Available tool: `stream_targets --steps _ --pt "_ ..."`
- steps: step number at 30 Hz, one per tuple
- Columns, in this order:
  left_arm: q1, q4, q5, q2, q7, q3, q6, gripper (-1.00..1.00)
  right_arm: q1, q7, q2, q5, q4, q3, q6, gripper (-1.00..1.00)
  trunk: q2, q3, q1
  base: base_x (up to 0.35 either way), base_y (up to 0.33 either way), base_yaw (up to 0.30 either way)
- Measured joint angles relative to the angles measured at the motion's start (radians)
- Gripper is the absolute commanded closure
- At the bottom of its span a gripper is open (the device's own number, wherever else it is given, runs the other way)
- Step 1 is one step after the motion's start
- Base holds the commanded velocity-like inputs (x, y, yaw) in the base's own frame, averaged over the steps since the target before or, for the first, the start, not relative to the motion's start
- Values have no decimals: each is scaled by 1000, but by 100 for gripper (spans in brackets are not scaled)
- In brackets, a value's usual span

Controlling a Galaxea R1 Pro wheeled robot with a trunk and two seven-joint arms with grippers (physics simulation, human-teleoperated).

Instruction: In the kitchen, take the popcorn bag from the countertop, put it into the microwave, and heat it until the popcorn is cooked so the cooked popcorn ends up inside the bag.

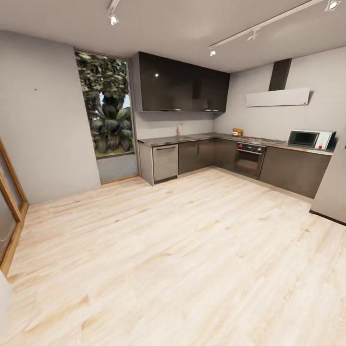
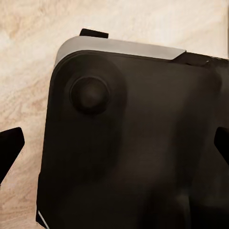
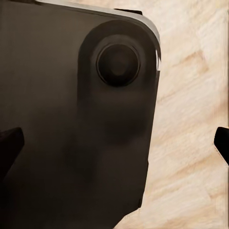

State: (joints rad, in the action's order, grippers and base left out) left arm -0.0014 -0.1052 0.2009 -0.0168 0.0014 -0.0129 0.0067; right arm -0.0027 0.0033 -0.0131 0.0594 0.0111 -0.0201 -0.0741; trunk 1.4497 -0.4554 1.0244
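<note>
Head view: the kitchen lay across a wide pale wood floor (image 1: pixel 182 259), with the L-shaped grey countertop (image 1: pixel 192 138) running over dark cabinet fronts. The popcorn bag (image 1: pixel 237 131) — small and brown at this range — stood on the countertop near the corner, beside the gas hob (image 1: pixel 262 140). The mint microwave (image 1: pixel 311 139) sat farther right under the white slanted hood (image 1: pixel 278 97), well apart from the bag. Wrist views: the left gripper (image 2: pixel 114 145) and right gripper (image 3: pixel 114 145) each hung with fingertips spread wide, holding nothing, above the robot's dark base (image 2: pixel 133 143) and floor.
</note>
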Motion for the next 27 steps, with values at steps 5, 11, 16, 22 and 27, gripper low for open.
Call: stream_targets --steps 5,11,16,22,27 --pt "0 0 0 0 0 0 -1 -100 0 0 0 -2 0 3 1 -100 0 0 0 322 0 -90" --pt "0 0 0 0 0 1 -1 -100 0 1 -1 -2 0 4 1 -100 0 2 0 322 0 -230" --pt "0 0 0 0 0 1 -2 -100 0 1 -2 -2 0 4 2 -100 0 4 0 322 0 -242" --pt "0 0 0 0 0 1 -2 -100 0 1 -2 -3 0 4 2 -100 0 6 0 322 0 -242" --pt "0 0 0 0 0 1 -1 -100 0 1 -2 -3 0 4 2 -100 0 8 0 322 0 -242"
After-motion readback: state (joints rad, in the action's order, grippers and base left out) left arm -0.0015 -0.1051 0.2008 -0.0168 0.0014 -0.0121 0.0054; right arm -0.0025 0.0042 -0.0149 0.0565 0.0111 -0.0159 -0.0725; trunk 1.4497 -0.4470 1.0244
